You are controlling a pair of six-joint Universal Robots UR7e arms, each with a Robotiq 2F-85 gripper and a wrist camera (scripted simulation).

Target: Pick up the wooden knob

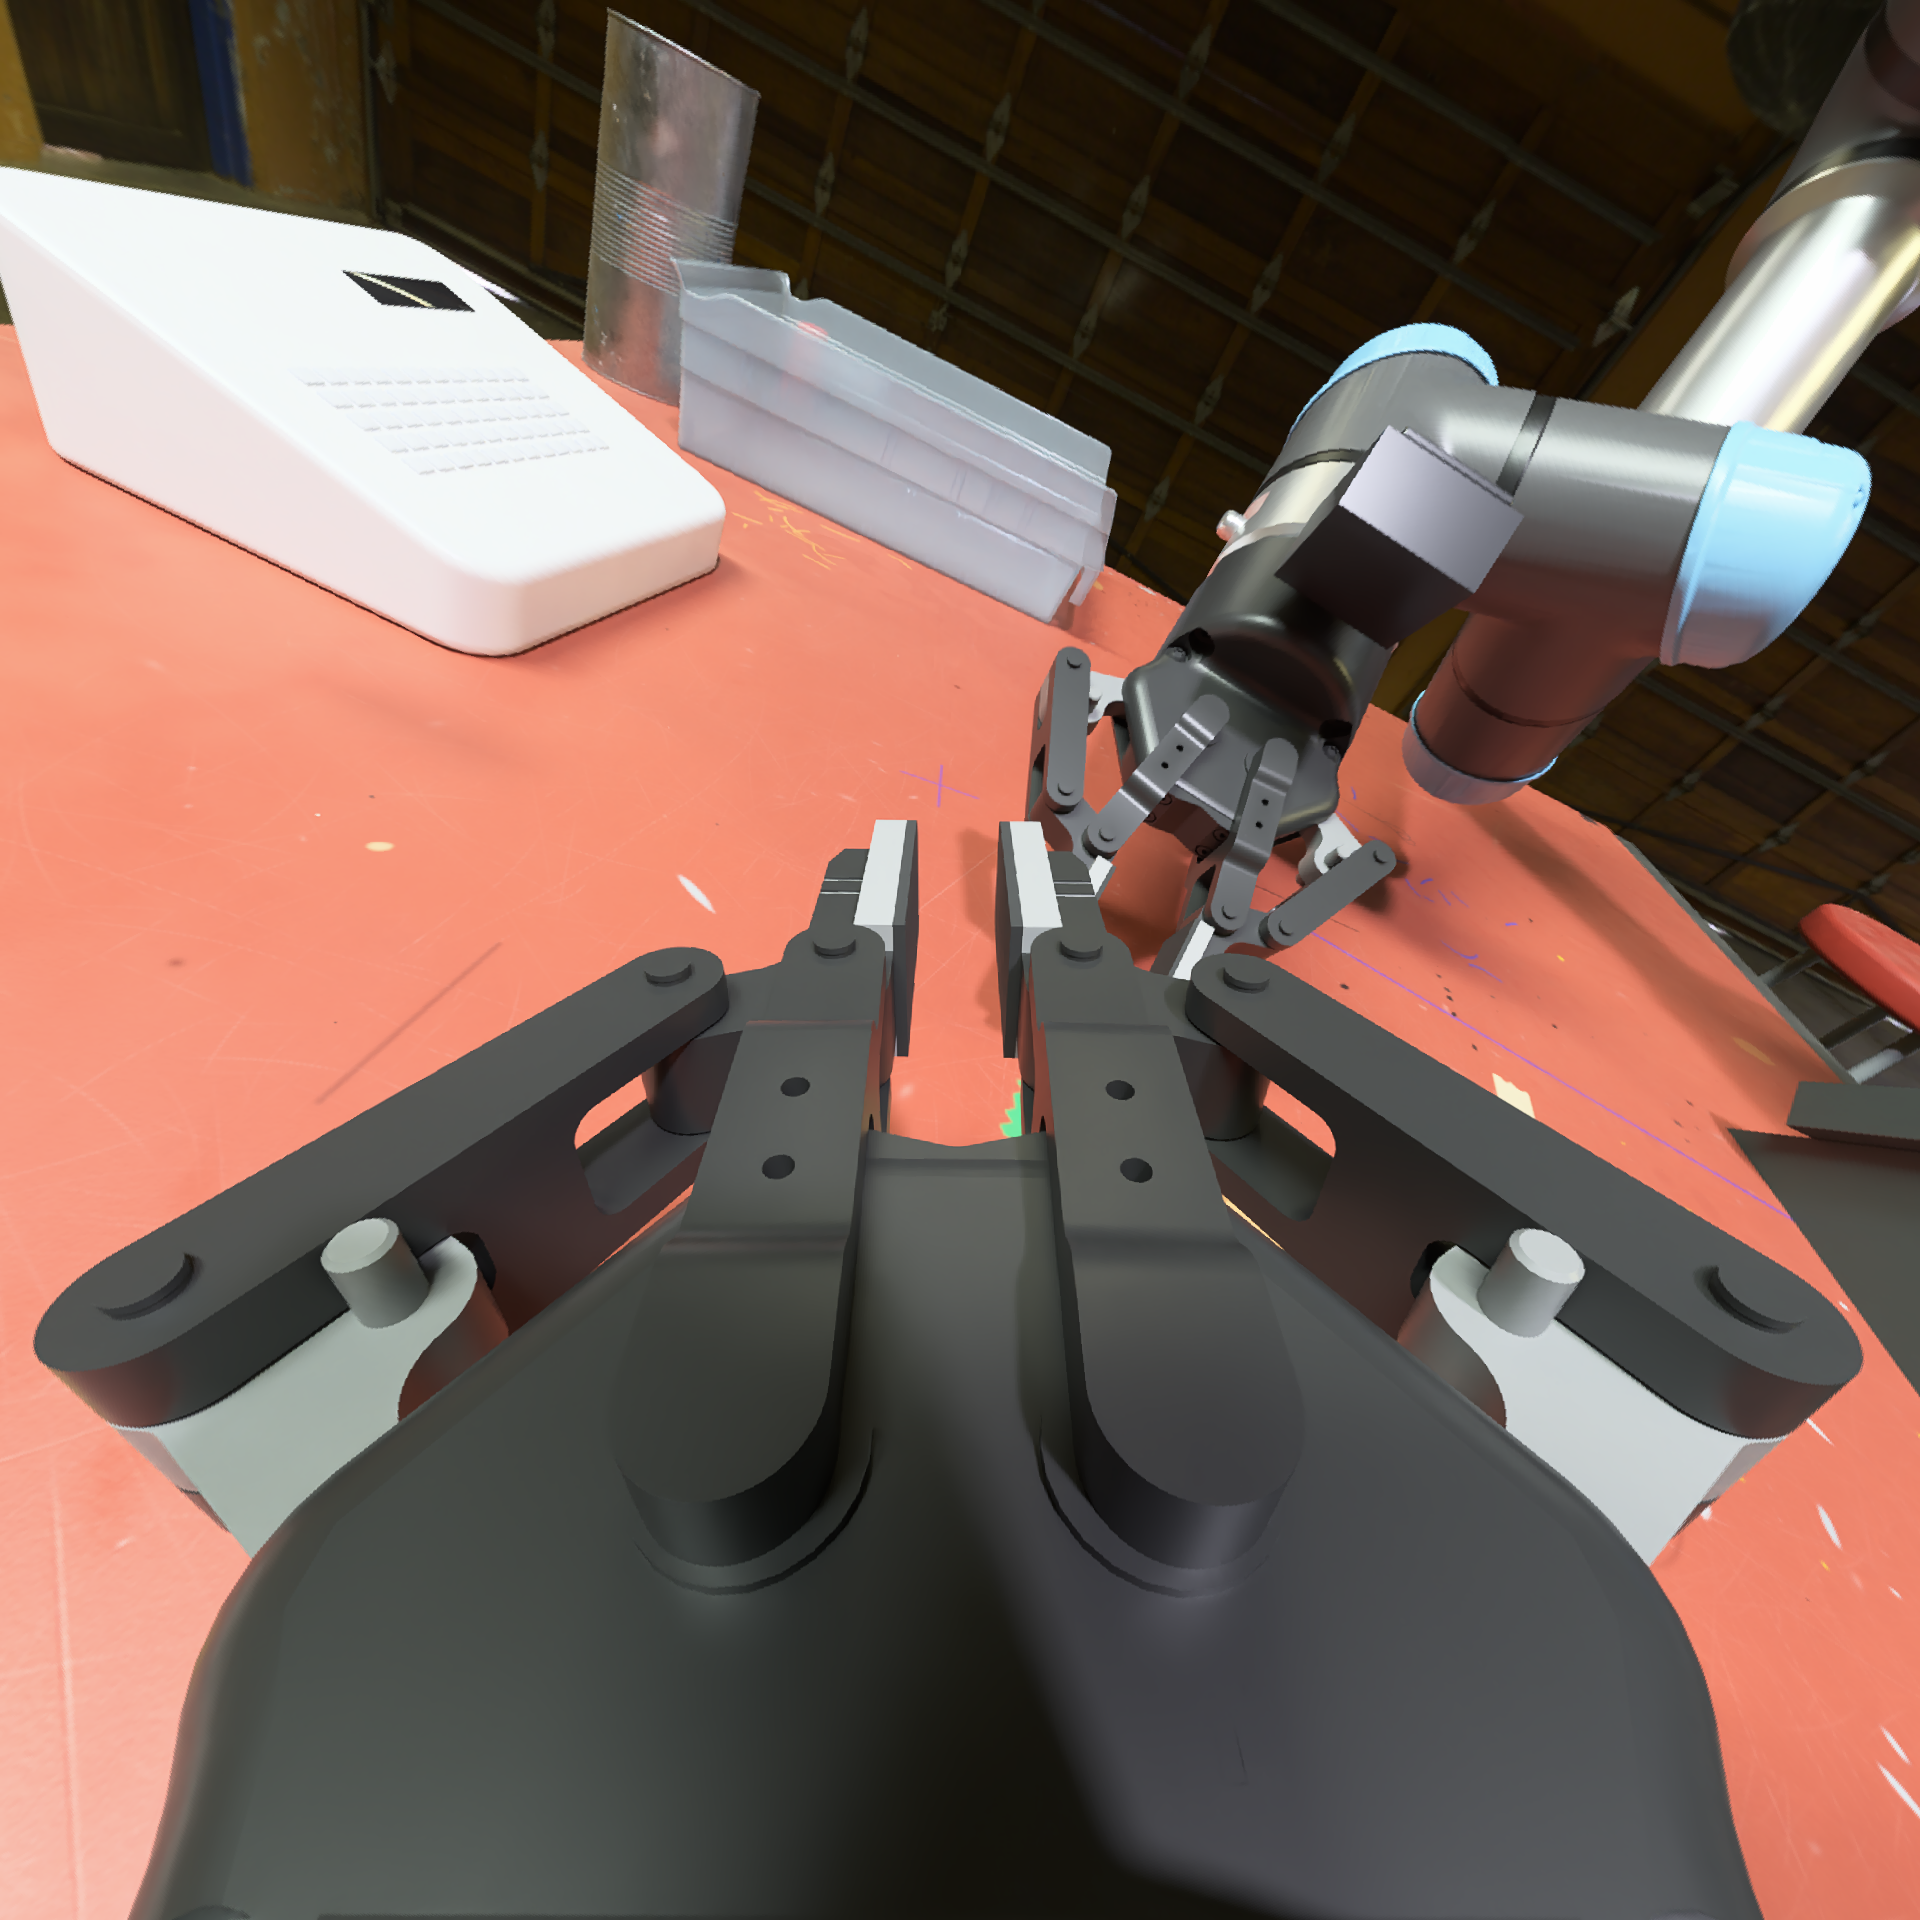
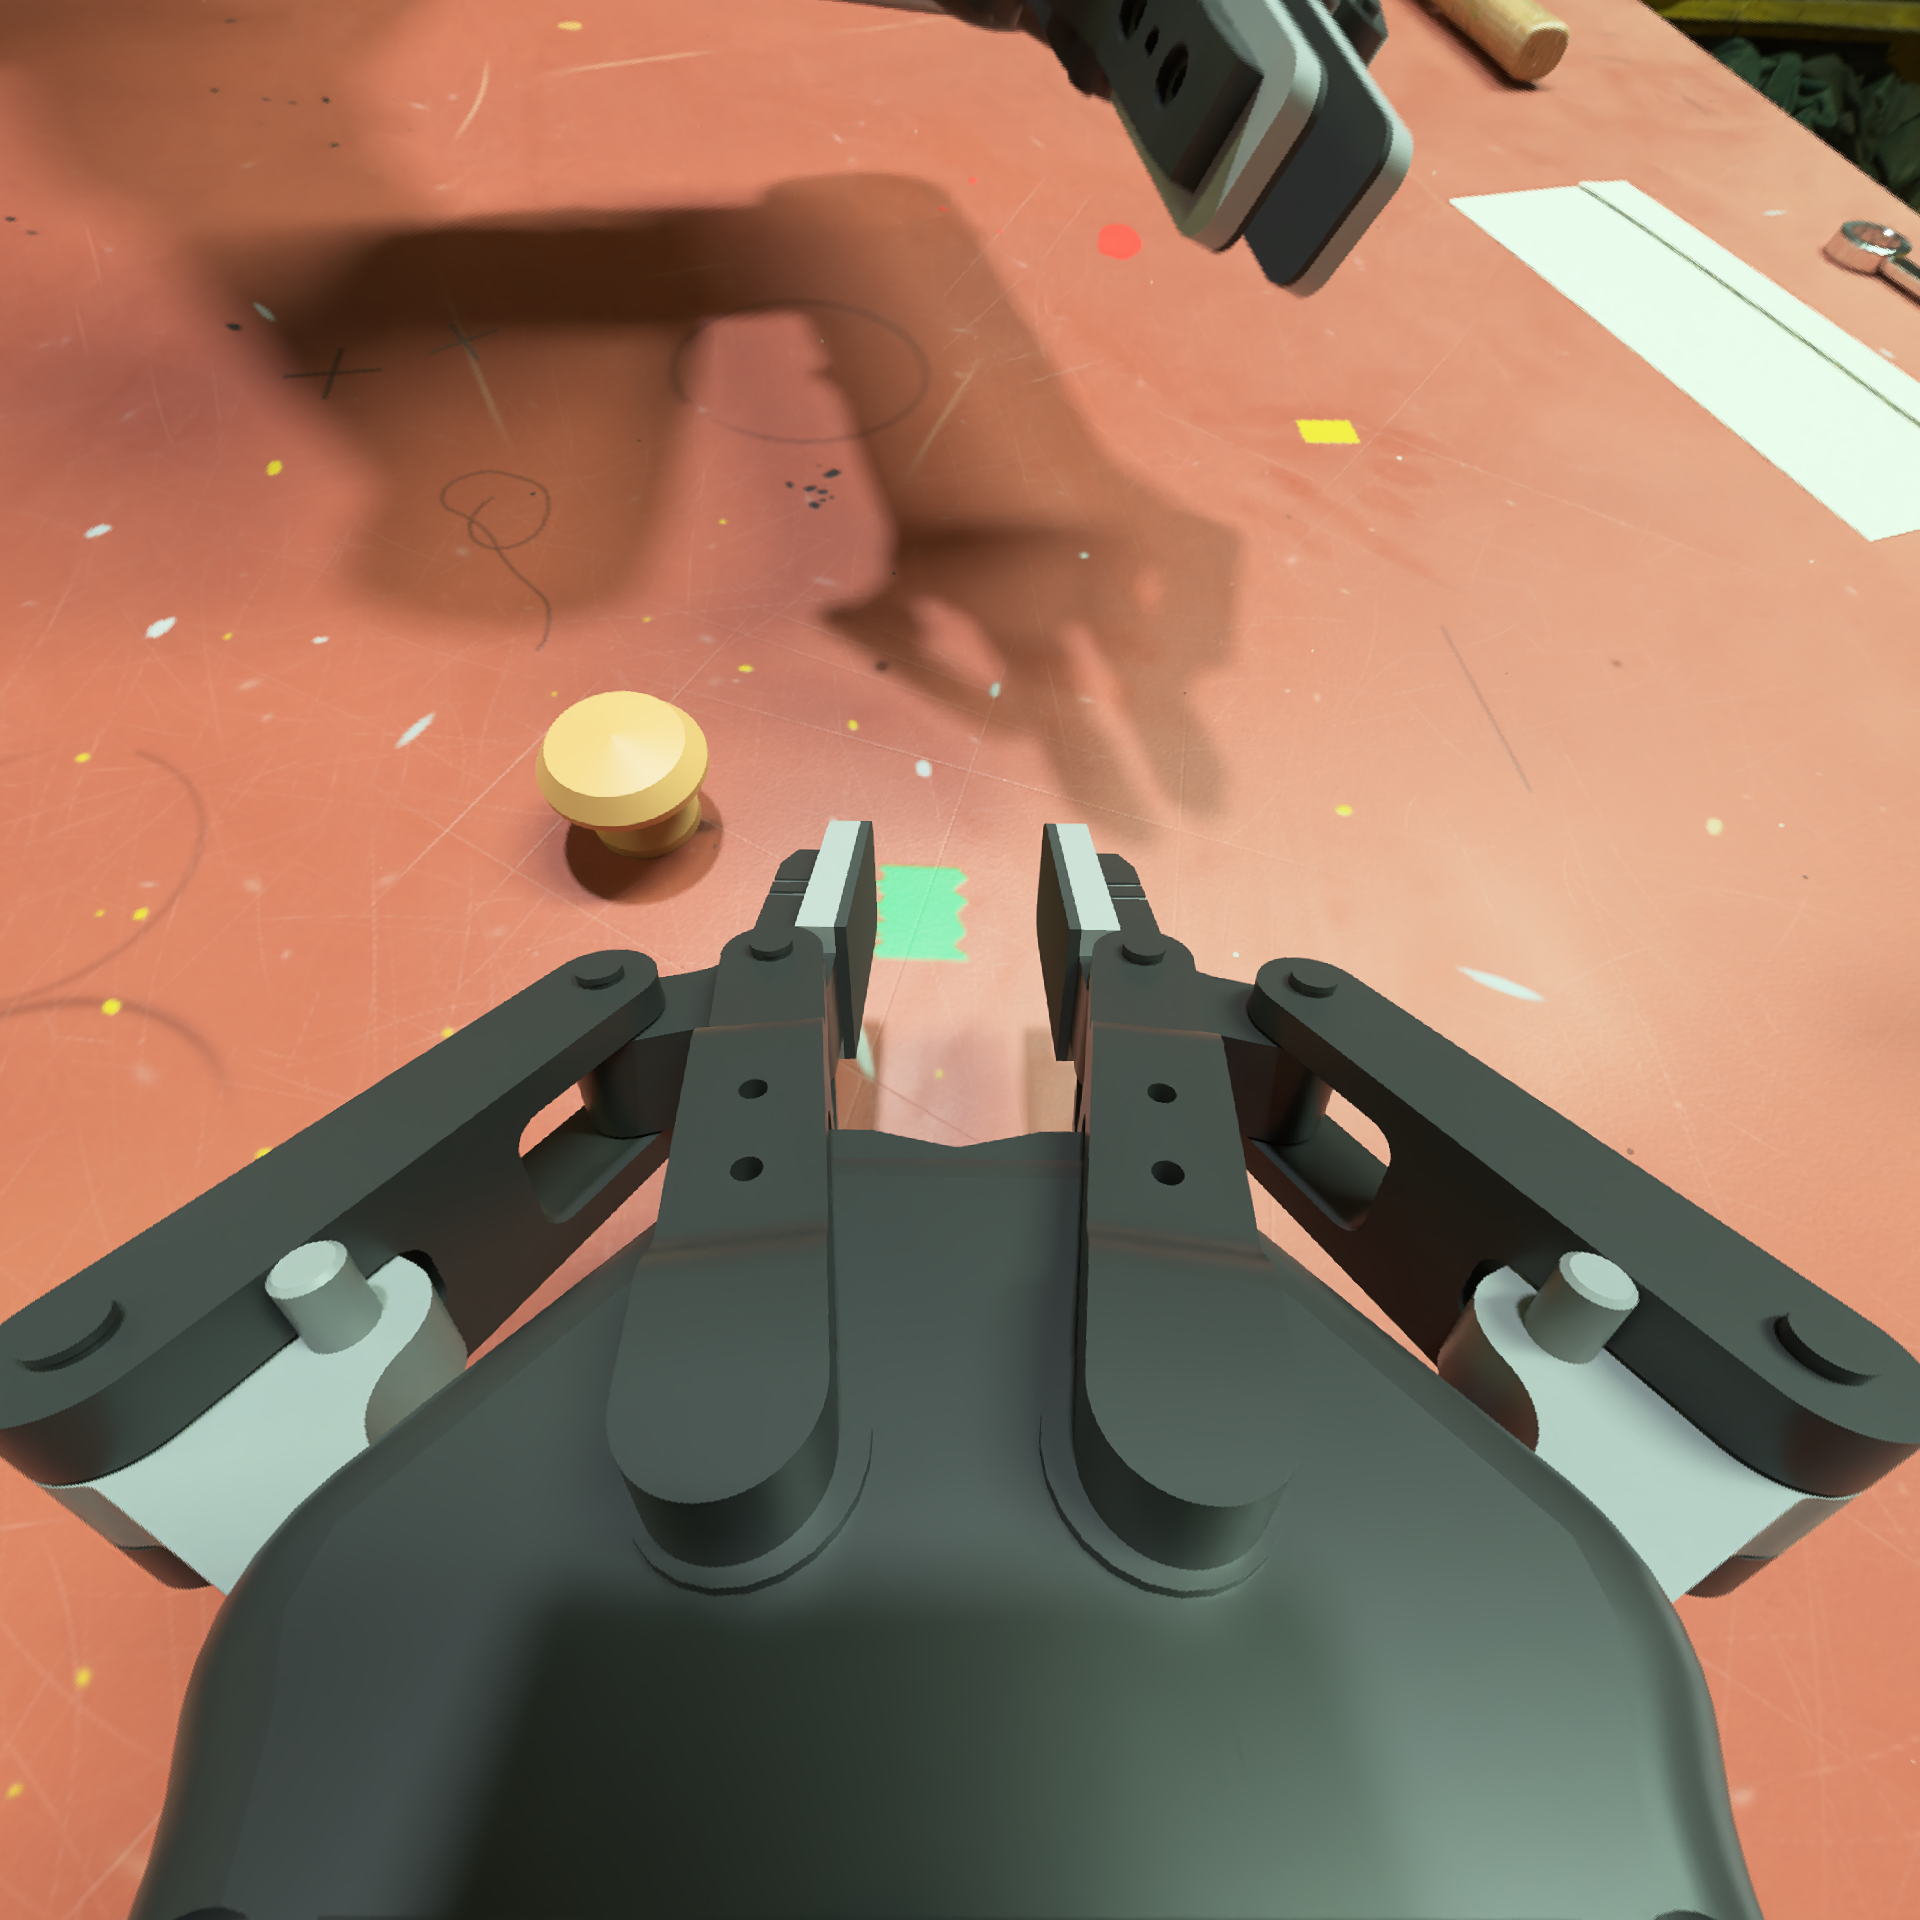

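Observation:
The wooden knob [image 2: 623, 769], pale and mushroom-shaped, stands on the red table [image 2: 1351, 675] in the right wrist view. It sits just left of and slightly ahead of my right gripper [image 2: 956, 862], outside its jaws. The right gripper is open and empty, low over a green tape patch [image 2: 920, 914]. It also shows in the left wrist view [image 1: 1143, 914], pointing down at the table. My left gripper [image 1: 956, 862] has a narrow gap between its pads and holds nothing. It also hangs above the table at the top of the right wrist view [image 2: 1278, 239]. The knob is hidden in the left wrist view.
A white wedge-shaped device [image 1: 343, 416], a grey translucent tray stack [image 1: 883, 447] and a shiny upright cylinder [image 1: 655, 208] stand at the far edge. A wooden handle [image 2: 1517, 36], a white strip [image 2: 1714, 343] and a metal wrench end [image 2: 1870, 249] lie at the far right.

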